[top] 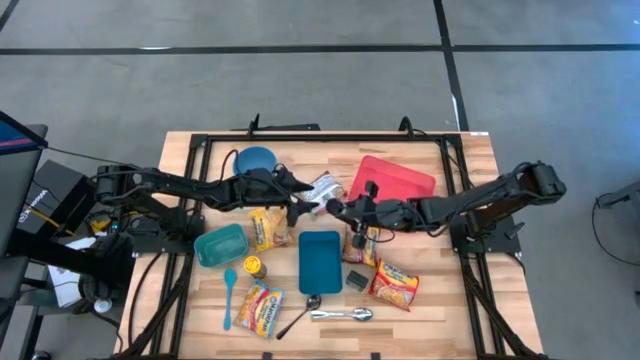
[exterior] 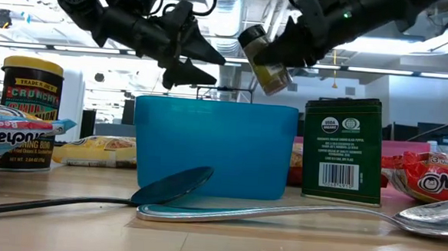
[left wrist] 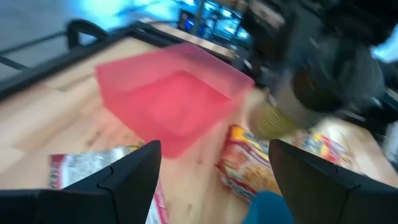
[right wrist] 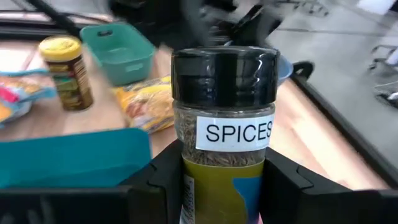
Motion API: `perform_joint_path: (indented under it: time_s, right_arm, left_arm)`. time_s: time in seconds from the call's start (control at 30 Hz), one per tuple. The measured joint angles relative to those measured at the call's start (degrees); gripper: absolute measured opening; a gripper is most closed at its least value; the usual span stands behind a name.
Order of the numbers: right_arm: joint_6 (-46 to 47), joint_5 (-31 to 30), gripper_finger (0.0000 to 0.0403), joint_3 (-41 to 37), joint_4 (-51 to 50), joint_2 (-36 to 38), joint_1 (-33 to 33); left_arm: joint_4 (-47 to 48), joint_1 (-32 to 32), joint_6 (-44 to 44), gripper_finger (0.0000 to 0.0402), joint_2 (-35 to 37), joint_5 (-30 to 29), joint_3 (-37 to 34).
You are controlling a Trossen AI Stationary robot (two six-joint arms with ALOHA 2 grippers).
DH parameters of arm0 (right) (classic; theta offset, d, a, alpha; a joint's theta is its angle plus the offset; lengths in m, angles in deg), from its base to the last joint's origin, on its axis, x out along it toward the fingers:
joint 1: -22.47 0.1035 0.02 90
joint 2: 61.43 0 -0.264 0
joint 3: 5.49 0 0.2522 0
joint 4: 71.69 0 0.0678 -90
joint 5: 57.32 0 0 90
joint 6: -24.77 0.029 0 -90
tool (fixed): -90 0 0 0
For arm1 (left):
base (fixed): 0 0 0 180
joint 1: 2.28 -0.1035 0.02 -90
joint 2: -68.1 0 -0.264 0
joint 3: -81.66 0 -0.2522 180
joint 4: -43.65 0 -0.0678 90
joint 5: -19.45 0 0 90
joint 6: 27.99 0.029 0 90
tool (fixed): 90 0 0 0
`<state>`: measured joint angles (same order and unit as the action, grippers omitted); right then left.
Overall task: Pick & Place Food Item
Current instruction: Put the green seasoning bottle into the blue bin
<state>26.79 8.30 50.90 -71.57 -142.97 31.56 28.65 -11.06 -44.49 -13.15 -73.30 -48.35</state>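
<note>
Near frame centre, the right claw pinching the spice jar could bump the spread left claw, jarring it loose.

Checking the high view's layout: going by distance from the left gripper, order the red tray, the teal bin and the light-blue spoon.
From the left gripper, open at mid-table:
1. Red tray, just past it on the right arm's side.
2. Teal bin, back toward the left arm's side.
3. Light-blue spoon, beyond the bin, near the front edge.
</note>
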Motion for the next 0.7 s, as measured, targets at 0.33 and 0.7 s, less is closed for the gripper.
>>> perform_joint_path:
  time_s: [0.33, 0.7]
  right_arm:
    - [-0.9, 6.4, 0.0145, 0.1, 11.9, -8.1, 2.2]
    - [4.5, 11.3, 0.0146, 0.0, 27.6, -17.7, 1.0]
  left_arm:
    - [-2.6, 0.0, 3.8, 0.0292, 0.0, -9.7, 0.0]
    - [-3.4, 0.0, 6.0, 0.0292, 0.0, -9.9, 0.0]
